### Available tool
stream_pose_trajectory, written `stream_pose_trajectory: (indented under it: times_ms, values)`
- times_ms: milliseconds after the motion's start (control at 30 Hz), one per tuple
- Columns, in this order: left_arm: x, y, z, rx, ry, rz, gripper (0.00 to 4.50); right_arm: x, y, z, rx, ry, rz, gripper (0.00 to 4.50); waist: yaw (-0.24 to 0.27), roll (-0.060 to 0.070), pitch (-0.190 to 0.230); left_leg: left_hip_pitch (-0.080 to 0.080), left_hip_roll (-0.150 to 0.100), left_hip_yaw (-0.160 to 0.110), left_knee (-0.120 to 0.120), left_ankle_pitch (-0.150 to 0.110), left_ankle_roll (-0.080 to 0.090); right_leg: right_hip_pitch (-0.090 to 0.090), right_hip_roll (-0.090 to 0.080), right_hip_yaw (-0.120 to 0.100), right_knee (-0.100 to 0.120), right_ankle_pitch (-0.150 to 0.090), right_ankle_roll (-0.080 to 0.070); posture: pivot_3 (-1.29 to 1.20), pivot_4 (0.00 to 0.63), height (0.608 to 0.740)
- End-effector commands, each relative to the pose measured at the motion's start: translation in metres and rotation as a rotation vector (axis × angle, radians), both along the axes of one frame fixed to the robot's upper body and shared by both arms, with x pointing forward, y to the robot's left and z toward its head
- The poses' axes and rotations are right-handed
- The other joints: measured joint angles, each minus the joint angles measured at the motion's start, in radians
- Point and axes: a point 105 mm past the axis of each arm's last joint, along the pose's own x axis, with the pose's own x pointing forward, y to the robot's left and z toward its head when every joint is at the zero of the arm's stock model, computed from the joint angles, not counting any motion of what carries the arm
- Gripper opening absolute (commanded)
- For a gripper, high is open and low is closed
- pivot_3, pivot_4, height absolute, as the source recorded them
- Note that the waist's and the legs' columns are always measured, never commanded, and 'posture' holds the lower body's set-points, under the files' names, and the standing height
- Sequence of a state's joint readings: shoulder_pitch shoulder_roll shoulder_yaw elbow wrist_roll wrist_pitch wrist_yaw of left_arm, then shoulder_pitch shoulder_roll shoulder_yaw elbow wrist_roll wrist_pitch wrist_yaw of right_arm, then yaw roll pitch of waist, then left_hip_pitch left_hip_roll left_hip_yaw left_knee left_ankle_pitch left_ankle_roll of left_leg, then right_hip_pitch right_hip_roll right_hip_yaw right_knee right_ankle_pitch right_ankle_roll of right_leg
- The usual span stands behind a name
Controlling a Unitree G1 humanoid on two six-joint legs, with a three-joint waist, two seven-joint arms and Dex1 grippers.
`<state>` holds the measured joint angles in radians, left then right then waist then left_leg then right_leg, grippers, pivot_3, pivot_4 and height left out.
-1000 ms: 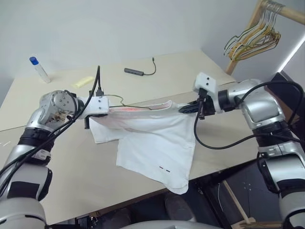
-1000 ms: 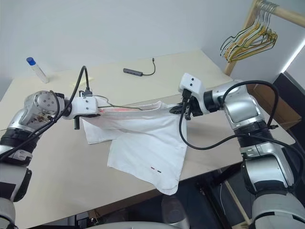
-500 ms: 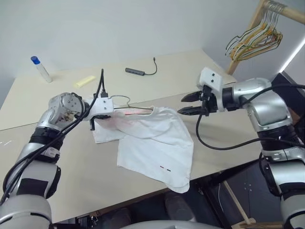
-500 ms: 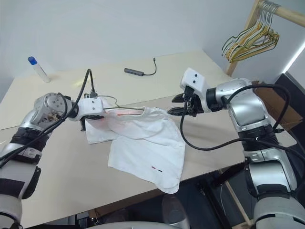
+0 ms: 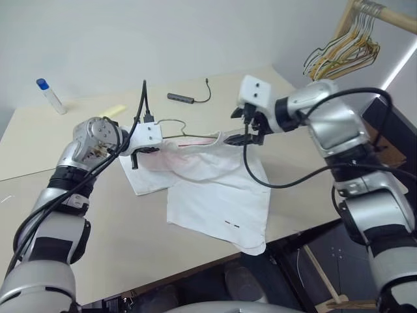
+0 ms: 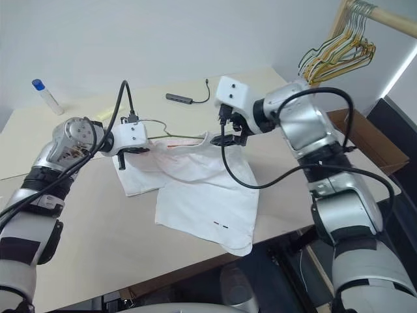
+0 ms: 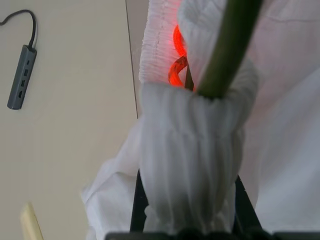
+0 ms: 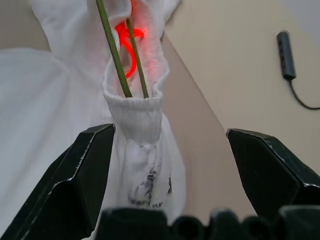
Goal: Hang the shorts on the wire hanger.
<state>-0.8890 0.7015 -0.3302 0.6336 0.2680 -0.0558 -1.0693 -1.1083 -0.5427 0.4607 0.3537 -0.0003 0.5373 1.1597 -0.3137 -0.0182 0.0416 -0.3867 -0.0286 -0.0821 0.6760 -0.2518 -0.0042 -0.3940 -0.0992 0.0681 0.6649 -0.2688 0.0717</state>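
Near the centre of the left eye view, slightly above the middle: right gripper (image 5: pixel 246 129), black fingers spread wide apart, gripping nothing, hovering just above the upper right corner of the shorts (image 5: pixel 218 189). In the right wrist view, both fingers (image 8: pixel 80 175) standing open on either side of a bunched tip of white cloth, with two thin strands of the green wire hanger (image 8: pixel 114 50) poking out of that tip, red light glowing behind them.

Left of centre in the head views: left gripper (image 5: pixel 135 155), fingers closed together, clamping the gathered waistband at the upper left end of the shorts. In the left wrist view, ribbed white cloth wrapping over the fingers, a blurred green wire crossing close to the lens.

Shorts stretching between the two grippers along the top edge, faintly pink there, then draping down over the beige table (image 5: pixel 78 215); lower right corner hanging off the front table edge. Two tiny dark marks (image 5: pixel 231 224) sitting near the lower hem. Wire hanger running inside the waistband, its thin line showing just right of the left gripper (image 5: pixel 171 122).

Farther out: a dark adapter with cable (image 5: pixel 184 98) lying at upper centre of the table, a pale yellow strip (image 5: pixel 115 111) to its left, a small bottle with a blue cap (image 5: pixel 49 95) standing at upper left. In the upper right corner, a bunch of hangers (image 5: pixel 342 47) dangling from a wooden rail (image 5: pixel 391 15).
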Motion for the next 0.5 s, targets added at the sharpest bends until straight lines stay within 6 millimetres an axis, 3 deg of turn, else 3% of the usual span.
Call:
stream_pose_trajectory:
  times_ms: [33,100,200,433,500]
  values:
    - [0.003,-0.008,0.027,-0.056,-0.081,-0.018,0.0,0.009,0.009,-0.004,-0.114,-0.023,0.005,4.18,-0.002,0.0,0.0,-0.001,0.0,0.0,0.0,0.0,0.0,-0.001,0.0,0.0,0.001,0.0,0.0,-0.21,0.0,0.74]
    - [0.002,-0.009,0.029,-0.059,-0.084,-0.023,0.0,0.014,0.015,-0.01,-0.139,-0.013,-0.007,4.18,-0.003,0.0,0.0,-0.002,-0.002,0.0,0.0,0.0,0.0,-0.003,-0.001,0.0,0.003,0.0,0.0,-0.2,0.0,0.74]
    - [0.0,-0.009,0.031,-0.061,-0.088,-0.025,0.0,0.015,0.023,-0.01,-0.144,-0.005,0.013,3.61,-0.003,0.0,0.0,-0.003,-0.005,0.0,0.0,0.001,-0.001,-0.007,-0.003,0.001,0.008,0.0,0.0,-0.19,0.0,0.74]
    - [-0.002,-0.007,0.034,-0.059,-0.093,-0.026,0.0,0.011,0.027,-0.009,-0.119,0.027,0.042,1.18,-0.002,0.0,0.0,-0.003,-0.006,0.0,0.0,0.001,-0.001,-0.009,-0.005,0.0,0.009,0.0,0.001,-0.19,0.0,0.74]
    - [-0.003,-0.008,0.034,-0.063,-0.09,-0.039,0.0,0.009,0.024,-0.007,-0.091,0.047,0.044,0.76,-0.002,0.0,0.0,-0.003,-0.006,0.0,0.0,0.001,-0.001,-0.009,-0.006,0.0,0.01,0.0,0.001,-0.19,0.0,0.74]
